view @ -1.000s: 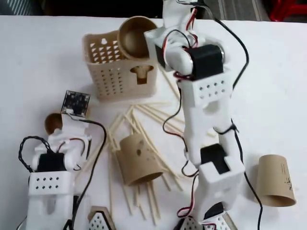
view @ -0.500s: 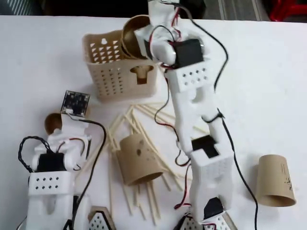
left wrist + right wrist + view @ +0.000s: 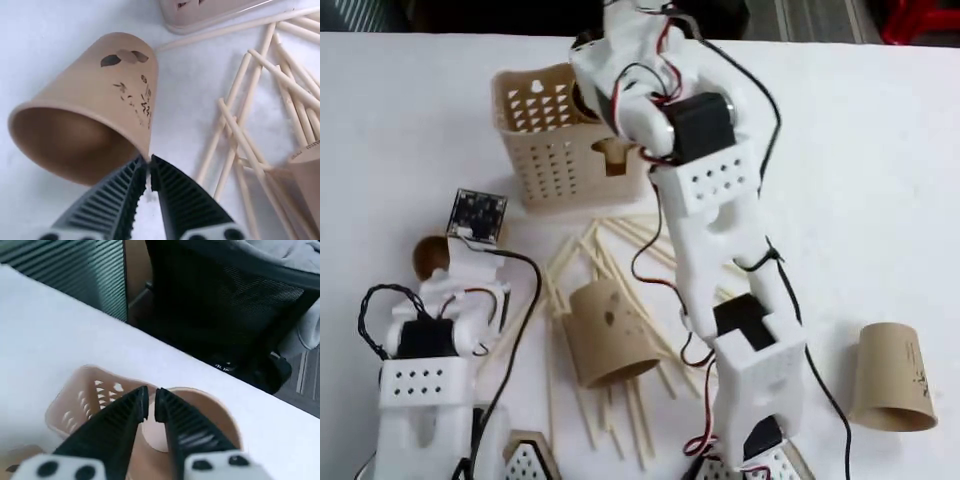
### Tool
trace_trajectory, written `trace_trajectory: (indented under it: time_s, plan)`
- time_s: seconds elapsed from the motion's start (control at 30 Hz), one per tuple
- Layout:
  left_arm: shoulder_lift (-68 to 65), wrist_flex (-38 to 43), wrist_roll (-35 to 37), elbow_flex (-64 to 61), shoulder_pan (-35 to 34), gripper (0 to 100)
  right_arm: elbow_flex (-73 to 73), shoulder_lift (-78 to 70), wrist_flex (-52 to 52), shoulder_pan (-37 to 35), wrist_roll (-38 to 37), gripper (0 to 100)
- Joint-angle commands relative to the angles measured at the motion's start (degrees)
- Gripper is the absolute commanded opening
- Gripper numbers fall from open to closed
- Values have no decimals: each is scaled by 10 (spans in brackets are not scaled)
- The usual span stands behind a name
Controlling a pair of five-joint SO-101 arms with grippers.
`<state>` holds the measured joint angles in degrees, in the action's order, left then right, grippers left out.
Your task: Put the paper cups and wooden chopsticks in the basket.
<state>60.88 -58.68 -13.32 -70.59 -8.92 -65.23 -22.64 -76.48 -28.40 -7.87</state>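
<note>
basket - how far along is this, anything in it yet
Done: nothing seen settled inside the basket yet. In hand: the right gripper pinches a paper cup by its rim at the basket; the left gripper pinches a second cup, on its side, by its rim. Left: the middle cup lying on the wooden chopsticks, the far-right cup, and all the scattered chopsticks.

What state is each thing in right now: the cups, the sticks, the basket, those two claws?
Right gripper: shut on a cup's rim.
Right gripper's cup: held at the basket, not released.
Basket: upright.
Left gripper: shut on a cup's rim.
Left gripper's cup: held, tipped sideways.
Middle cup: on its side across chopsticks.
Cup beside the right arm: on its side.
Chopsticks: scattered on the table.
</note>
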Motion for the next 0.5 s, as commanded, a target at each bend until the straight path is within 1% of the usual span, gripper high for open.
trace_trajectory:
  time_s: [0.0, 0.1, 0.23, 0.37, 0.47]
  plan:
    - [6, 10, 2, 6, -5, 23, -14, -15, 15, -11, -42, 39]
    - [6, 8, 2, 6, -5, 23, -21, -54, 17, -11, -68, 38]
    - [6, 9, 2, 6, -5, 23, -61, -46, -5, -7, -71, 38]
    - [6, 10, 2, 6, -5, 23, -127, -7, -65, -11, -75, 38]
    - [6, 10, 2, 6, -5, 23, -148, 19, -115, -5, -75, 38]
